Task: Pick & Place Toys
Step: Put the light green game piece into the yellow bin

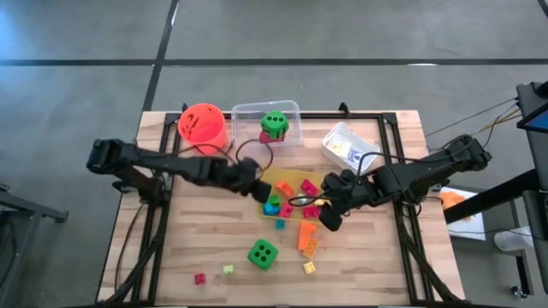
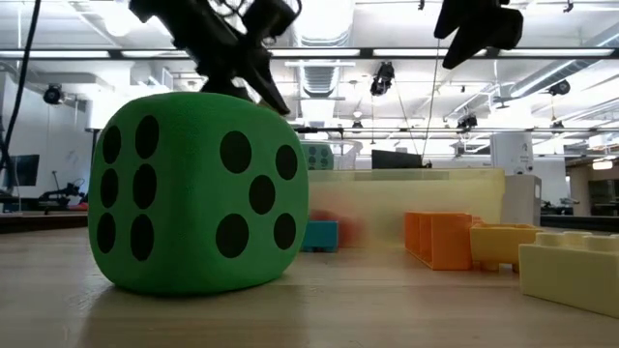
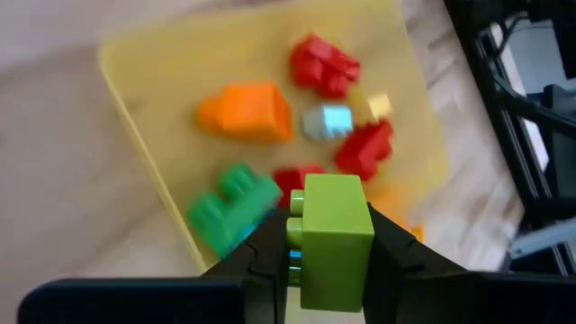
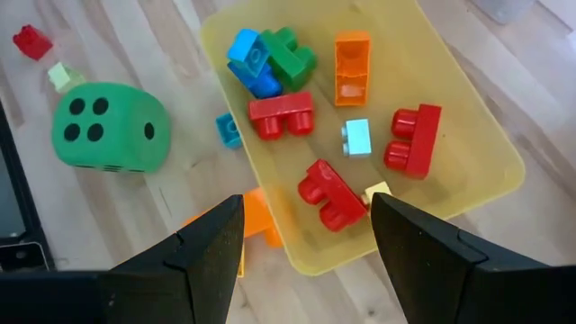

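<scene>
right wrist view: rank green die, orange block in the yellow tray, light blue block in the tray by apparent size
1. green die, clearly the largest, on the table beside the yellow tray.
2. orange block, lying in the tray.
3. light blue block, the smallest.
All three lie at similar depth, so the order is fairly safe.

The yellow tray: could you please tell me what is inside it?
In the yellow tray: three red blocks, an orange block, green block, blue block, and small pale blue and yellow blocks. The fingers hide its near corner.
</scene>
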Tool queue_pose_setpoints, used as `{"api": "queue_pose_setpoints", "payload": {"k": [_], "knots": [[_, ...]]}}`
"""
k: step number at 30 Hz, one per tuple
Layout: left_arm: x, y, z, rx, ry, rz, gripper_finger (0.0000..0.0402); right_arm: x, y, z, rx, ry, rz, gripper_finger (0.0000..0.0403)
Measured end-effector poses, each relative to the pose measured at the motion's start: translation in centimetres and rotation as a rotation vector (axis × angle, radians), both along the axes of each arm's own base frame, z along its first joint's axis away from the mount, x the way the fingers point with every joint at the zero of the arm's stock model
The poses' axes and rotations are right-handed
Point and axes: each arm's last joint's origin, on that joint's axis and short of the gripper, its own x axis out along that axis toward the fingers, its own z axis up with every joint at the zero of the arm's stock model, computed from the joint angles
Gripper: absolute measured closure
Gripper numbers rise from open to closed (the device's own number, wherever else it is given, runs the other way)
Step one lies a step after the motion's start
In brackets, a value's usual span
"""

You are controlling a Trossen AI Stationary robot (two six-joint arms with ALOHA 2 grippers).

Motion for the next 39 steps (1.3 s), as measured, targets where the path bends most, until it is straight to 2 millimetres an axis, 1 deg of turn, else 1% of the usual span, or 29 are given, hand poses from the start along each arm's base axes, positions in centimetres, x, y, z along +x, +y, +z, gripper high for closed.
{"api": "queue_pose_setpoints", "payload": {"k": [2,4,8,14,20,23,25,30,34,39], "knots": [[0.1,1.3,0.0,0.009,-0.002,-0.014,0.0322,0.0,0.0,0.0,0.0,0.0,-0.001,0.0164],[0.2,2.0,0.1,0.034,-0.015,-0.056,0.0322,0.0,0.0,0.0,0.002,-0.001,-0.005,0.0164],[0.2,2.1,0.2,0.118,-0.013,-0.154,0.0322,0.0,0.0,0.0,-0.001,-0.002,-0.007,0.0164],[0.6,2.2,-0.2,0.17,0.019,-0.208,0.0322,0.0,-0.1,0.0,-0.022,-0.009,-0.018,0.0164],[3.1,2.2,-0.2,0.197,0.047,-0.293,0.0322,0.0,-0.1,0.0,-0.015,-0.01,-0.027,0.0164],[3.9,2.3,-0.4,0.221,0.112,-0.337,0.0322,0.0,-0.1,0.0,-0.003,-0.012,-0.037,0.0164],[4.3,2.4,-0.9,0.239,0.145,-0.368,0.0322,0.0,0.0,0.0,0.002,-0.012,-0.037,0.0164],[5.4,2.5,-2.8,0.27,0.199,-0.441,0.0322,-0.1,0.1,0.0,0.003,-0.011,-0.034,0.0164],[5.8,2.4,-4.3,0.274,0.242,-0.488,0.0322,-0.1,0.1,0.0,0.003,-0.01,-0.034,0.0164],[5.8,2.4,-4.4,0.301,0.259,-0.473,0.0322,-0.1,0.1,0.0,0.007,-0.009,-0.037,0.0164]]}}
